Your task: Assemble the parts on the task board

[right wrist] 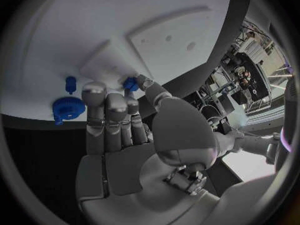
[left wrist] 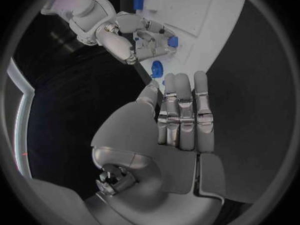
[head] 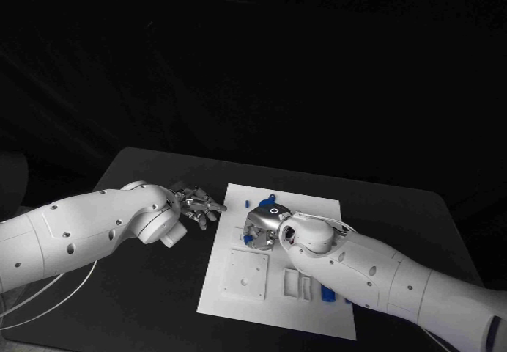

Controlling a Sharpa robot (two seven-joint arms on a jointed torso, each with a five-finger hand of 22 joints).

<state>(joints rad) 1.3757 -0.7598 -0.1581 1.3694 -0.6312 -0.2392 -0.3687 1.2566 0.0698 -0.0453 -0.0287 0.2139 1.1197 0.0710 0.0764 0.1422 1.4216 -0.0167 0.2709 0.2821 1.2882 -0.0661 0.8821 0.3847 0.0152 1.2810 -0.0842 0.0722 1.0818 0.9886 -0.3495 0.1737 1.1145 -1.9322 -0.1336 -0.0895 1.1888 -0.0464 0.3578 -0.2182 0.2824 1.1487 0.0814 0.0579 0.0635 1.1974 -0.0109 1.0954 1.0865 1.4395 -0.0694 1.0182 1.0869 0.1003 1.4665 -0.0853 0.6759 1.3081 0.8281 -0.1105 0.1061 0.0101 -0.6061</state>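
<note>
The white task board (head: 277, 293) carries small blue parts (right wrist: 67, 108). The right hand (head: 264, 224) pinches one blue part (right wrist: 130, 83); the left hand (head: 196, 203) hovers beside the board, fingers straight, holding nothing.

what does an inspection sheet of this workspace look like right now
surface: black table, dark backdrop behind it
job's things: white task board lies flat mid-table; blue parts near its far edge, another blue part near its right edge; a round blue part lies on the board by the right hand's fingertips
clutter: nothing seen
hands: left hand hovers beside the board's left edge, fingers straight together, holding nothing; right hand is over the board, pinching a small blue part
cables: white cable hangs under the left arm
surroundings: lab equipment, racks and frames beyond the table
</note>
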